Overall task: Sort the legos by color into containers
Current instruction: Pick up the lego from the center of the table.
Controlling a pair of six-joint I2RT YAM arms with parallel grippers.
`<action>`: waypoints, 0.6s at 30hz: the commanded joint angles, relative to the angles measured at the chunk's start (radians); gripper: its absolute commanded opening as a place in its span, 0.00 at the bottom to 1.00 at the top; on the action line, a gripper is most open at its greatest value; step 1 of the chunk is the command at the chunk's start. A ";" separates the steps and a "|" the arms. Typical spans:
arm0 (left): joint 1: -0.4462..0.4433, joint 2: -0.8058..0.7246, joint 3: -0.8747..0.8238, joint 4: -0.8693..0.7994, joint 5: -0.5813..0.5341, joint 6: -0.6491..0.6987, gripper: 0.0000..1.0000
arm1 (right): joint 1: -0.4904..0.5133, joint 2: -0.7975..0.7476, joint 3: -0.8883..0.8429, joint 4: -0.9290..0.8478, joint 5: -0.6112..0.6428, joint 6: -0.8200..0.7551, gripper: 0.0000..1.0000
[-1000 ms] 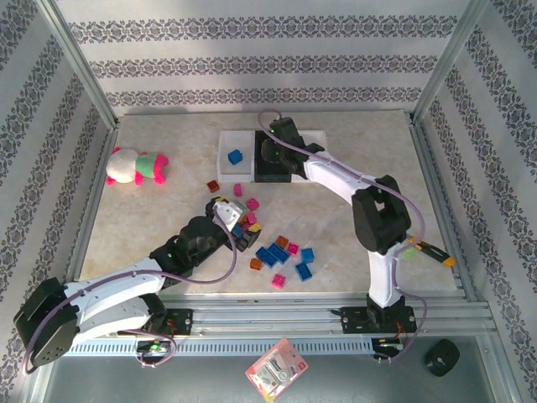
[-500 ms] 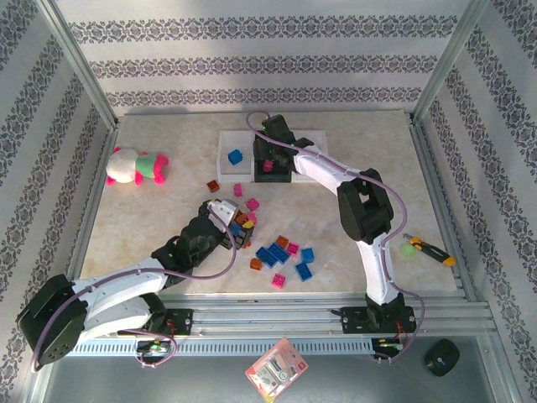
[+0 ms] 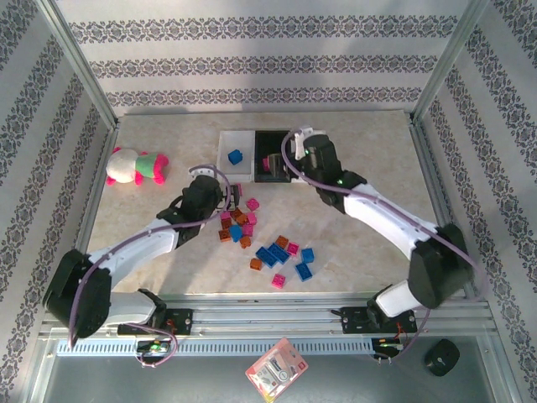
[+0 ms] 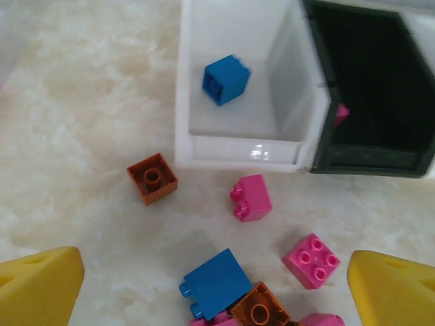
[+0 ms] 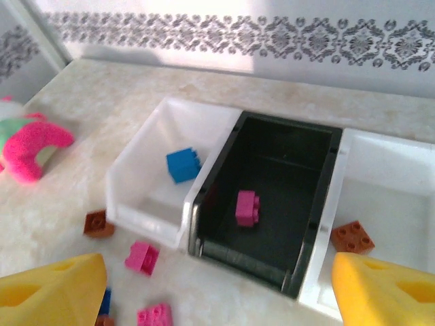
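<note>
Loose legos [image 3: 270, 254] in blue, pink and orange lie mid-table. The left white tray [image 3: 226, 164] holds one blue brick [image 4: 225, 79]. The black tray [image 5: 319, 224] holds one pink brick [image 5: 247, 208]. The right white tray [image 5: 401, 170] holds an orange brick [image 5: 353, 237]. My left gripper [image 3: 223, 196] hovers open and empty above a blue brick [image 4: 217, 283], pink bricks [image 4: 251, 197] and an orange brick [image 4: 152, 178], just in front of the trays. My right gripper [image 3: 290, 163] hangs open and empty over the black tray's near edge, its yellow fingers [image 5: 51, 292] spread wide.
A pink, white and green plush toy [image 3: 134, 165] lies at the far left of the table. Metal frame posts and patterned walls enclose the table. A red-and-white packet [image 3: 277, 369] and a black object [image 3: 440, 357] sit below the table's front rail.
The pink brick has dropped from the right gripper into the black tray, and that arm has risen. The left gripper moved from the brick pile toward the trays.
</note>
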 commanded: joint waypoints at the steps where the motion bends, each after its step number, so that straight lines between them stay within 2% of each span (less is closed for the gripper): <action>1: 0.038 0.085 0.084 -0.200 -0.021 -0.167 0.95 | 0.032 -0.102 -0.113 0.057 -0.072 -0.098 0.86; 5: 0.068 0.218 0.211 -0.344 0.031 -0.271 0.92 | 0.037 -0.194 -0.221 0.081 -0.162 -0.134 0.87; 10: 0.083 0.358 0.312 -0.418 0.121 -0.297 0.88 | 0.040 -0.225 -0.264 0.072 -0.255 -0.141 0.87; 18: 0.090 0.474 0.369 -0.440 0.172 -0.316 0.71 | 0.046 -0.221 -0.270 0.077 -0.291 -0.121 0.87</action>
